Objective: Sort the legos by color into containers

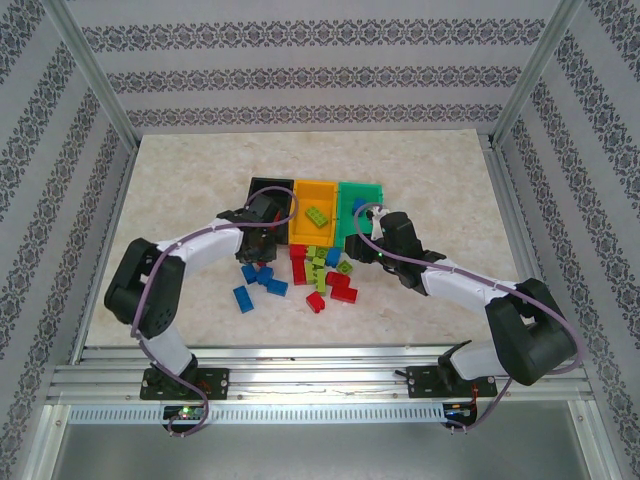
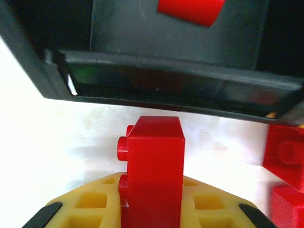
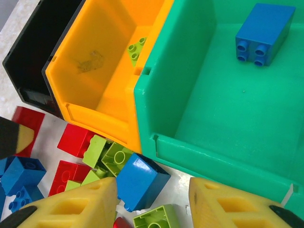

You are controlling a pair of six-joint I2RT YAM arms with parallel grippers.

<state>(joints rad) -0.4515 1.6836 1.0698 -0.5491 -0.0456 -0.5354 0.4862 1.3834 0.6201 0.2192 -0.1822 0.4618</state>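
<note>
Pinching a red lego (image 2: 154, 156) between the yellow pads (image 2: 90, 202) of the left end effector (image 2: 154, 190): pads pressed in on both flanks, studs turned sideways. Sits just short of the near wall of the black bin (image 2: 180, 88), apart from it, over the pale tabletop (image 2: 47, 142); lifted or resting cannot be told. Shows one red piece (image 2: 190, 9) inside the black bin, cut by the top edge of the left wrist view. Adds further red legos (image 2: 285, 154) on the tabletop, beside the held one at the right edge.

Spread, gripping nothing: right end effector (image 3: 152, 186), one pad on each side of a blue lego (image 3: 142, 183) lying tilted on the tabletop, just before the near rim of the green bin (image 3: 190, 152). Lies very near one pad; contact cannot be told. Crowded on that side by lime green legos (image 3: 111, 159) touching it, with a low red pair (image 3: 73, 142) just beyond them.

Ranks three containers side by side, touching: black bin, orange-yellow bin (image 3: 95, 66), green bin. Holds a single lime lego (image 3: 137, 50) in the orange-yellow bin and a second blue lego (image 3: 263, 31) in the green bin.

Spreads the loose pile (image 1: 305, 272) of red, blue and lime green pieces on the tabletop directly before the bins, between the two arms, with stray blue legos (image 1: 243, 298) at its left edge.
</note>
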